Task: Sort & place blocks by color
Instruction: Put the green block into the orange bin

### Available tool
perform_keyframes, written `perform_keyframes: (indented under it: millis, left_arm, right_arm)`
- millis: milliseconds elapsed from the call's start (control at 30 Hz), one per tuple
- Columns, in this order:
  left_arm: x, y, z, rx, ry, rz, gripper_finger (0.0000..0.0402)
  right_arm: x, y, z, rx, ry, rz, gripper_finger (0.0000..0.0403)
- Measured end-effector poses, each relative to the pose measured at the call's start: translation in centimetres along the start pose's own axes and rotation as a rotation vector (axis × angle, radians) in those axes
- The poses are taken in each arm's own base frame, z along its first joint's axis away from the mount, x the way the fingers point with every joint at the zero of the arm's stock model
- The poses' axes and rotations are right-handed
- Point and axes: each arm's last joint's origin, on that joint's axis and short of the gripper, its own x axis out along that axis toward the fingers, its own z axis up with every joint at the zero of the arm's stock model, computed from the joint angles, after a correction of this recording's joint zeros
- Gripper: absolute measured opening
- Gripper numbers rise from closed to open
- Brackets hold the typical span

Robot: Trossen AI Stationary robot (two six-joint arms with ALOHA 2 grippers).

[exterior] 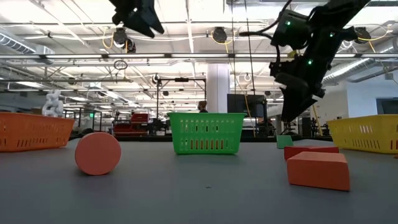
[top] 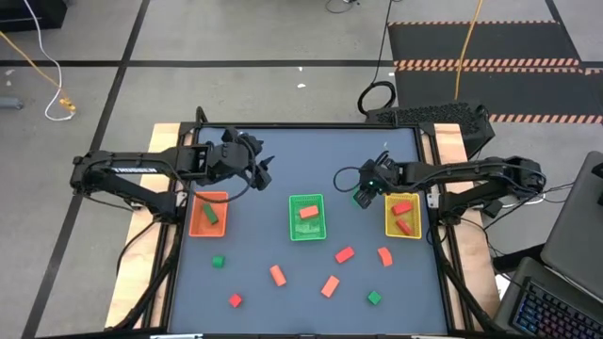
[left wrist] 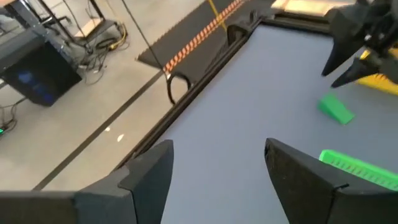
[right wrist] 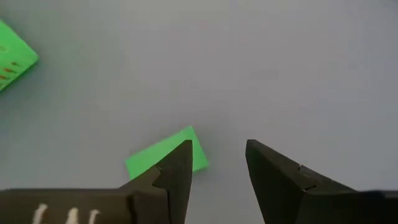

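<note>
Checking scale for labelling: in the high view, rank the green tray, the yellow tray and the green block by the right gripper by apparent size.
1. Green tray
2. Yellow tray, slightly smaller
3. Green block, far smaller, partly hidden under the right gripper

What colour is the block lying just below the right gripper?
Green. The block shows best in the right wrist view, beside the open right gripper.

Laptop, striped floor mat

Table carries three trays and loose blocks.
</note>
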Motion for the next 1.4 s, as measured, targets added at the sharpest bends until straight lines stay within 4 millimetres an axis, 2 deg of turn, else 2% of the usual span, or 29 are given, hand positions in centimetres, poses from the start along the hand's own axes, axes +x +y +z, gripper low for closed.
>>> perform_keyframes:
  millis: [200,600,733,1033,1200,1400]
  left_arm:
    - [0.4,-0.2,-0.1,0.014,0.015,0.006,0.0253]
    - [0.2,-0.3,-0.3,0.043,0.025,-0.001,0.0253]
    - [0.2,-0.3,-0.3,0.044,0.025,-0.001,0.0253]
    - [0.2,-0.3,-0.3,0.045,0.025,-0.001,0.0253]
    - [0.2,-0.3,-0.3,0.045,0.025,-0.001,0.0253]
    - [0.2,-0.3,-0.3,0.045,0.025,-0.001,0.0253]
  right_arm:
    - [2.0,0.8,-0.2,0.017,0.064,0.029,0.0142]
    - [3.7,1.6,-0.3,-0.009,0.114,0.091,0.0139]
    - [4.1,1.6,-0.4,-0.036,0.126,0.084,0.0112]
    - [3.9,1.6,-0.3,-0.106,0.111,0.085,0.0018]
    - [4.0,1.6,-0.2,-0.141,0.101,0.091,0.0002]
    - [4.0,1.8,-0.1,-0.236,0.083,0.121,0.0001]
